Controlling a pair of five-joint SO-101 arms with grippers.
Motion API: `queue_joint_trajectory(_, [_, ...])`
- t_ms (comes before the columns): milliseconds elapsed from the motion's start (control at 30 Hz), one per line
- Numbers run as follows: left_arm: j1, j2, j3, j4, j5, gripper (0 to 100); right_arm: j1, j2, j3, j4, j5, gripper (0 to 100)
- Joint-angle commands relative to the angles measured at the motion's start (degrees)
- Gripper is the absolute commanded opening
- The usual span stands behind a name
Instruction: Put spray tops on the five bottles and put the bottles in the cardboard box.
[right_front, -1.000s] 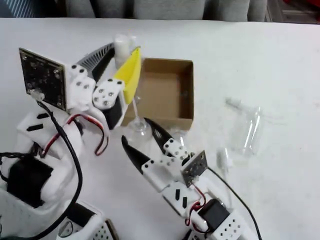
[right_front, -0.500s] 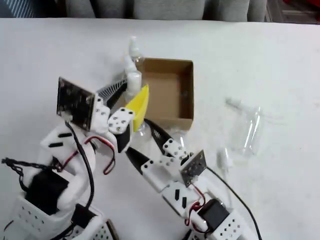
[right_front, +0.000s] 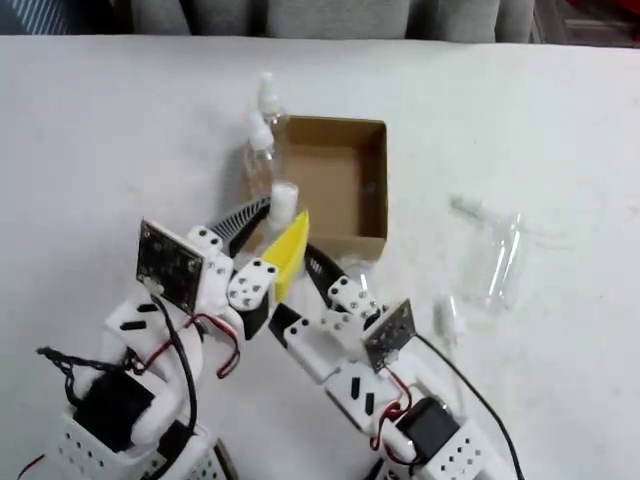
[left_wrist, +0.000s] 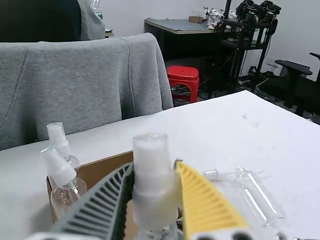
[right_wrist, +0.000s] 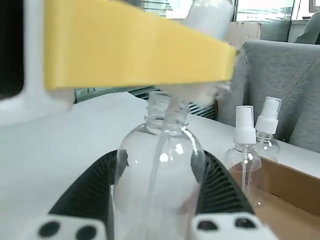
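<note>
Capping: spray top (left_wrist: 150, 150) over clear bottle (right_wrist: 150, 195)

The left gripper (left_wrist: 152, 172) clamps the white spray top above the clear bottle, which the right gripper (right_wrist: 158, 162) grips just beside the cardboard box (right_front: 340, 185). The tube (right_wrist: 161, 142) seems to be inside the neck.

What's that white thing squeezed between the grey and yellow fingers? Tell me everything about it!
It is a white spray top, plastic by its look: a round head on a wider collar. It stands upright, pinched between the left gripper's grey and yellow fingers. Its thin clear tube seems to run down into the open neck of the clear bottle in the right gripper. The collar is above the neck, not yet screwed on.
</note>
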Motion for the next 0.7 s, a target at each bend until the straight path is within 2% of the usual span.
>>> queue_joint_trajectory(0, [0.57, -1.71, -0.18, 1.76, -0.35, 2, -0.31, -0.92, 0.26, -1.01, 0.7, 1.6])
queue_joint_trajectory(167, [0.84, -1.71, -0.18, 4.84, -0.35, 2, 0.31, -0.92, 0.26, -1.01, 0.7, 1.6])
queue_joint_trajectory(300, [0.57, -1.8, -0.18, 4.84, -0.35, 2, 3.21, -0.92, -0.09, -1.36, 0.7, 1.6])
queue_joint_trajectory(667, [0.75, -1.8, 2.73, 4.4, -0.44, 2, 3.47, -0.92, -0.09, -1.36, 0.35, 1.6])
